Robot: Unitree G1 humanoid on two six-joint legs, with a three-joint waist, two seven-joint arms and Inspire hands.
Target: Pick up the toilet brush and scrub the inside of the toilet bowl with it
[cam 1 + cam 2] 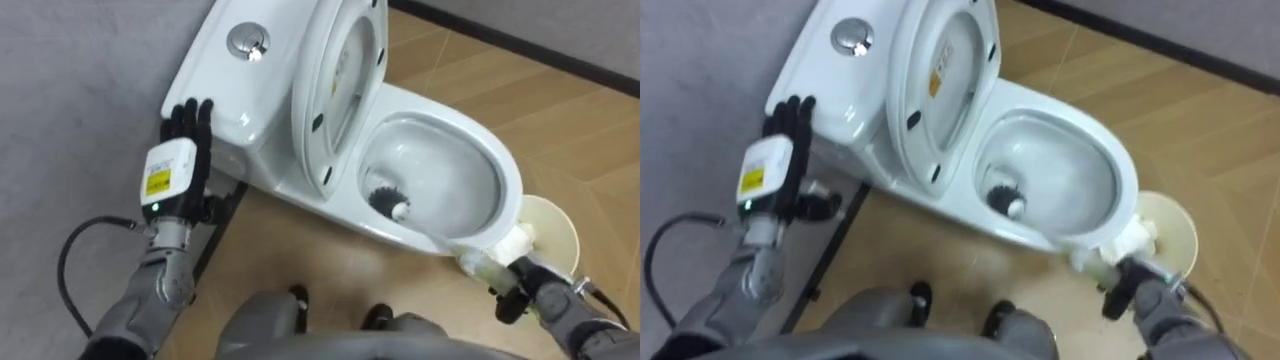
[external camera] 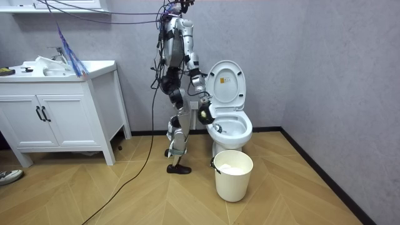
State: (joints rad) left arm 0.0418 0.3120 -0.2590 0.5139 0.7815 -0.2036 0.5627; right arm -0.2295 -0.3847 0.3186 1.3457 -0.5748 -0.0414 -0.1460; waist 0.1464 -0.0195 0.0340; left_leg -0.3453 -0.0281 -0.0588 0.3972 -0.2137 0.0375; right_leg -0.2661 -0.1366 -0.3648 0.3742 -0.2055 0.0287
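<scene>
The white toilet (image 1: 500, 165) stands with its lid and seat (image 1: 335, 90) raised against the tank (image 1: 225, 80). A toilet brush with a dark bristle head (image 1: 385, 203) rests inside the bowl, on the near side. Its white handle (image 1: 440, 238) runs over the rim to my right hand (image 1: 515, 290), which is shut on the pale grip at the lower right. My left hand (image 1: 185, 150) hovers beside the tank's near corner, fingers straight and holding nothing. In the room view I stand upright at the toilet's (image 2: 230, 128) side.
A pale round bin (image 1: 555, 230) sits on the wood floor just past the bowl's front, close to my right hand. A grey wall is behind the tank. In the room view a white sink cabinet (image 2: 59, 112) stands at the room view's left.
</scene>
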